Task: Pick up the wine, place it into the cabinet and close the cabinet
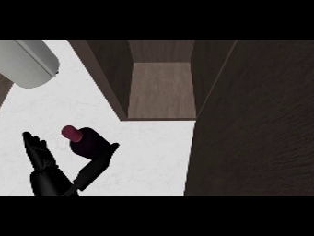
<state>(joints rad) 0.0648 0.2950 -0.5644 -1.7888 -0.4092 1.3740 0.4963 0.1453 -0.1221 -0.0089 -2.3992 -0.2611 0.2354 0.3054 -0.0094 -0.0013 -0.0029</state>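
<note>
A white speckled counter (146, 152) fills the lower left of my head view, with a dark wooden cabinet (160, 87) standing at its far edge, its inside bare and lit, and its open door (261, 124) swinging out along the counter's right side. Near the far left corner I see a grey rounded object (30, 62); I can't say what it is.

The wine (86, 142), a dark bottle with a reddish cap, stands toward the near left part of the counter, in front of the cabinet's left wall and clear of the opening. My left hand (50, 177) is around it: the straight fingers stand up just left of the bottle, apart from it, while the thumb lies along its right side. I read the hand as spread, not yet closed on the bottle. My right hand does not show.

So I judge we are at the grasp, the first step. Next I need to curl the fingers in against the bottle until it is pinched against the thumb, then lift it and carry it away and to the right into the opening. The cabinet's left wall sits between bottle and shelf, so I'd take the bottle round its front edge.
</note>
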